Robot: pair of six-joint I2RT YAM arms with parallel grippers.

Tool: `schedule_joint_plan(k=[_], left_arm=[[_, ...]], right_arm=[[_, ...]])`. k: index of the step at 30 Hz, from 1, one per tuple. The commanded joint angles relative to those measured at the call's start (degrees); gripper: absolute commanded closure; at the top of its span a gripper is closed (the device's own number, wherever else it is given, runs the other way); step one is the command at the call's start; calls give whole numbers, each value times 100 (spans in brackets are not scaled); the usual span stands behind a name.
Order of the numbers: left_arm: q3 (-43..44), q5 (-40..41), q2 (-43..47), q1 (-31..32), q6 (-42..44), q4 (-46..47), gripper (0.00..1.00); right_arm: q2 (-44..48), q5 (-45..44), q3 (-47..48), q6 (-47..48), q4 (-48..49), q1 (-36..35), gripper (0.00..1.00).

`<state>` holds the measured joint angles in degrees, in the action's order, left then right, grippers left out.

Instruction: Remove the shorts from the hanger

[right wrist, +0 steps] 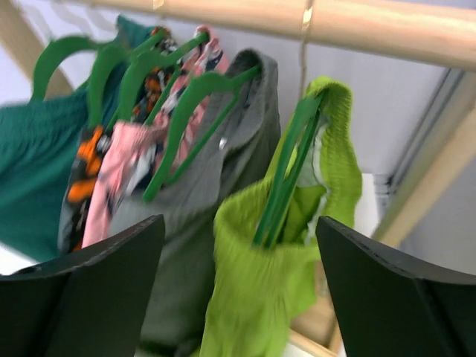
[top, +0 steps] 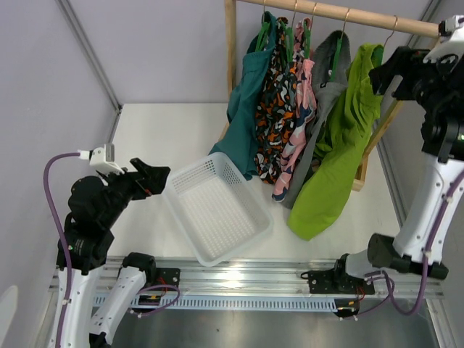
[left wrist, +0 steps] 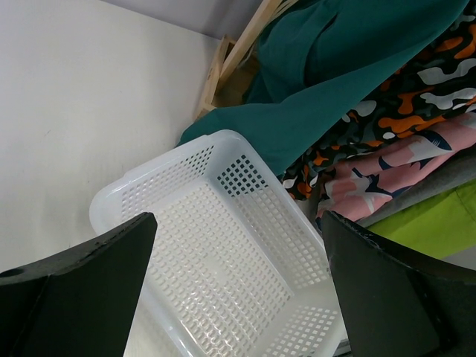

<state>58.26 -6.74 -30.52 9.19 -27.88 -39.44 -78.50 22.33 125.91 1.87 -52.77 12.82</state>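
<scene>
Top view: lime green shorts [top: 341, 159] are hanging lengthwise downward, upper right, rightmost on a wooden rail [top: 348, 14]; a white perforated basket [top: 217, 206] is sitting centre on the table [top: 167, 130]. Left wrist view: the left pincer [left wrist: 238, 223] is gaping open toward the basket. Right wrist view: the right pincer [right wrist: 238, 223] is standing open before the crinkled shorts' green hanger [right wrist: 286, 178].

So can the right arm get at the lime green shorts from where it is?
Probably yes: the right gripper is open and faces the lime green shorts on their green hanger, with nothing in between.
</scene>
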Motion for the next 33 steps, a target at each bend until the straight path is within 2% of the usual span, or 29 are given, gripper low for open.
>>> schedule_joint_plan(k=[1,9,12,17,18,22,23,25,33], left_arm=[[256,-143,-68,-49,142,200,1],[142,-99,-24,-49,81,235,1],[71,-134,11,-49,37,288,1],[80,-169,-24,-49,72,332,1],[72,-169,-41,-49,63,332,1],[71,-266,-94,-49,46,411,1],[54,-266,-77,-49,37,411,1],[45,-284,-50,-49,46,402,1],[89,-345,55,-49,125,367,1]], right_arm=[[-762,-132,759,-1142,-216,-34,12],[-1431,-1597,1146,-925,-40,-815,30],[-1493,-2028,1138,-759,-31,-825,40],[-1449,-2233,909,-477,30,-825,54],[-1458,-2233,892,-451,48,-816,61],[-1589,-2207,962,-372,57,-650,80],[-1668,-2163,1023,-354,48,-614,90],[-1721,-2101,1102,-267,48,-509,100],[-1477,-1048,1525,59,205,-157,100]])
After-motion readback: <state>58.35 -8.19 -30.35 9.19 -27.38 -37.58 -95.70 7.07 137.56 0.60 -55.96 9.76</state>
